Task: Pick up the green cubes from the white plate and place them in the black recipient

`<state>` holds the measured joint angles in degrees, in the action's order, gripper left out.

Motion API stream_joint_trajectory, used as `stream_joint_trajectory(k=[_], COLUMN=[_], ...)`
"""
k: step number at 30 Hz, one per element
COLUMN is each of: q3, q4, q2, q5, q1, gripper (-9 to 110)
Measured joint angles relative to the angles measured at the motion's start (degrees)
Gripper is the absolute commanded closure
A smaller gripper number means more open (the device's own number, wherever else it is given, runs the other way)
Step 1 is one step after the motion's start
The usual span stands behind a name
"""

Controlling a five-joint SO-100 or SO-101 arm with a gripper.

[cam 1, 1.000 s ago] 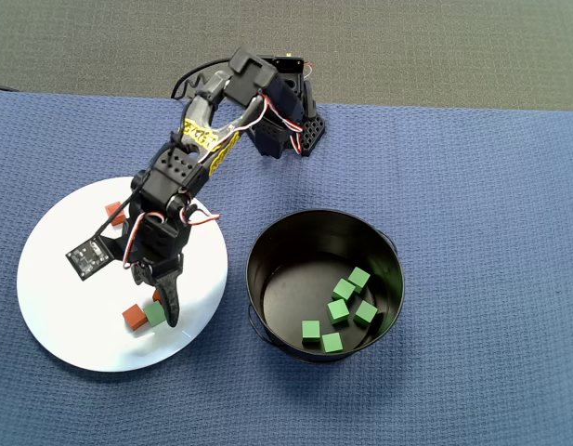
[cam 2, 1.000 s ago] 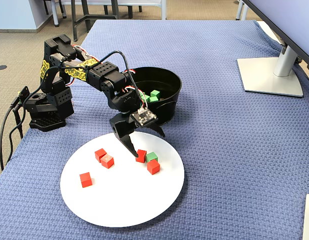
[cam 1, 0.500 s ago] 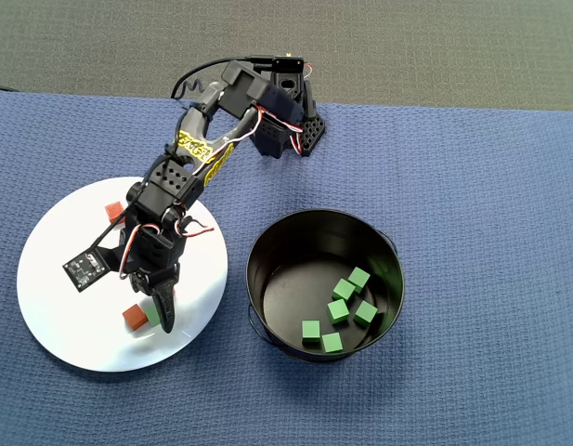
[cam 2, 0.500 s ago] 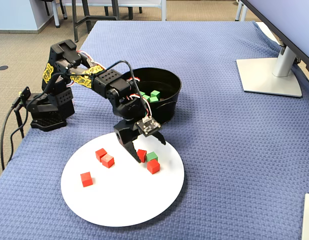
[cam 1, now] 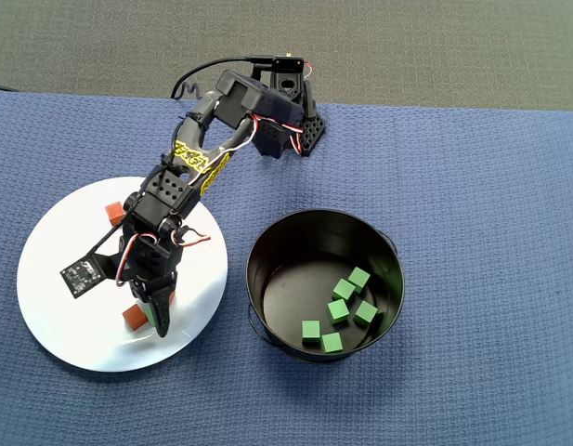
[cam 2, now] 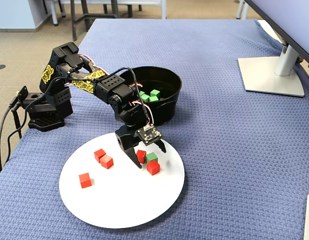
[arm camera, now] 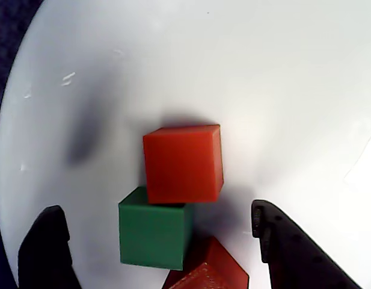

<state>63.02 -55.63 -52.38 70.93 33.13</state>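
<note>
Dropped lower over the white plate (cam 1: 58,307) since a second before, reaching further out from the base and closing in on the cube cluster.

Overhead view: showed the tool (cam 1: 149,314) above the plate's near edge, hiding the green cube almost wholly, with a red-orange cube (cam 1: 133,318) peeking out beside it. Showed six green cubes (cam 1: 339,311) already lying on the flat bottom of the black recipient (cam 1: 324,284), which stood on the blue woven worktop (cam 1: 472,232) just beside the plate.

Wrist view: put the last green cube (arm camera: 154,235) on the plate (arm camera: 263,90), touching one red-orange cube (arm camera: 183,163) beyond it and another red one (arm camera: 206,268) at its lower corner. Showed both fingers (arm camera: 287,253) spread wide, straddling the cluster, nothing gripped.

Fixed view: confirmed the tool (cam 2: 146,157) open and low over the green cube (cam 2: 151,157), wedged between two red ones; three more red cubes (cam 2: 100,154) sat apart.

Judged the cube light, rigid and matte, with flat faces offering sure purchase; best pinched across the two free side faces. Risked catching or shoving a red neighbour, given the tight contact. Looked smooth and slick, the plate; glossy metal, the pot.
</note>
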Motion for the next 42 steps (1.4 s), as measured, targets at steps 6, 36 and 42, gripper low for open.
stream_joint_trajectory(k=[6,36,42], q3=[0.0,4.48,4.48], q4=[0.0,8.09,8.7], q2=[0.18,-0.18,-0.18], q5=[-1.41,-8.53,-9.4], q1=[-0.79,-3.78,-3.78], gripper=[73,101,101])
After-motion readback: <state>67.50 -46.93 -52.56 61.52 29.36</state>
